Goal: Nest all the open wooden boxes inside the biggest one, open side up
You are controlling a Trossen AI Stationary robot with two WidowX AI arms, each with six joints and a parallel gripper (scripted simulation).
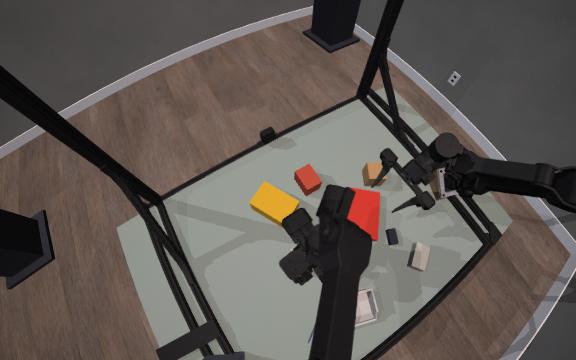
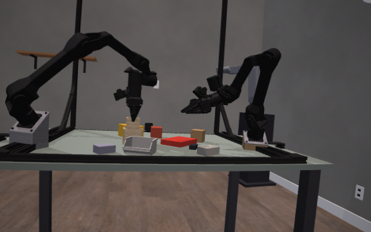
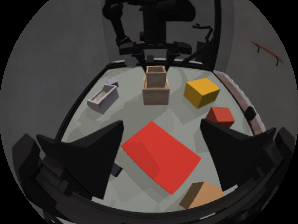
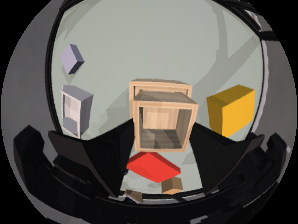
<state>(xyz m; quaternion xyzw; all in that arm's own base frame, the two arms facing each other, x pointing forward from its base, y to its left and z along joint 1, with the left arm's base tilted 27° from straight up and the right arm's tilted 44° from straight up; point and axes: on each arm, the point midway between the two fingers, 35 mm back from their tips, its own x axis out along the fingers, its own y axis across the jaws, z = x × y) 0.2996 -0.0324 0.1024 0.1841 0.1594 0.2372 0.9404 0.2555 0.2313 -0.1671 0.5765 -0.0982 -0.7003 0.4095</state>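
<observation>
Right tool [image 1: 295,250] [image 2: 134,120] [image 3: 156,66] [image 4: 162,125] grips the smaller wooden box [image 2: 133,123] [image 3: 156,76] [image 4: 166,98] over the larger wooden box [image 2: 133,133] [image 3: 156,95] [image 4: 160,82].
The right wrist view shows two box mouths, mostly hidden from the top; one yellow block [image 1: 274,202] [image 2: 122,129] [image 3: 201,93] [image 4: 231,111] sits there at three o'clock. Left tool [image 1: 382,199] [image 2: 182,111] [image 3: 162,121] gapes empty.

Reference landmark: table [image 1: 235,280] [image 2: 167,165]. Floor [image 1: 210,95] [image 2: 138,200]: brown wood-look planks, extending beneath the table. Walls [image 1: 150,30] [image 2: 180,32]: plain dark grey, beyond the table. Wall shelf [image 2: 56,55]: orange-brown board, bracket-mounted above table height. Lighting: subdued; shadows cross the tabletop.
</observation>
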